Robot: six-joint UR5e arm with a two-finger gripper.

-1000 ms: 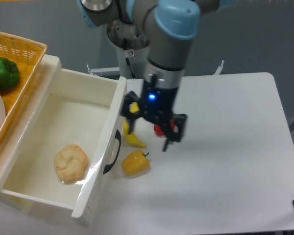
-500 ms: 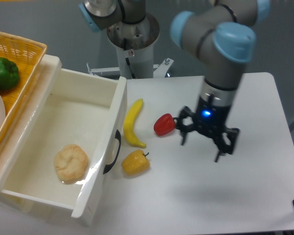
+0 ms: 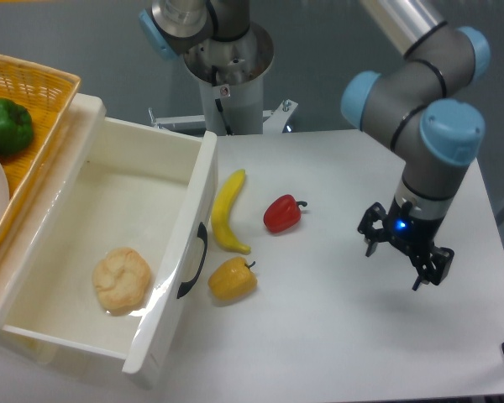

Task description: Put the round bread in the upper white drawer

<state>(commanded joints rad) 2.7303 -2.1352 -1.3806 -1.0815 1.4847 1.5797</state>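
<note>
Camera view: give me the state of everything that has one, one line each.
upper white drawer: pulled open.
round bread: lying inside the drawer, on its floor.
gripper: jaws open, empty, above the right part of the table.
banana: lying flat on the table beside the drawer front.
red pepper: on its side, loose.
yellow pepper: on its side, near the black handle.
green pepper: in the woven basket.

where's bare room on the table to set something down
Bare patches: the table in front of the yellow pepper and red pepper, and the back right corner behind the pincer. Crowded: beside the drawer front, where banana and peppers cluster.
</note>
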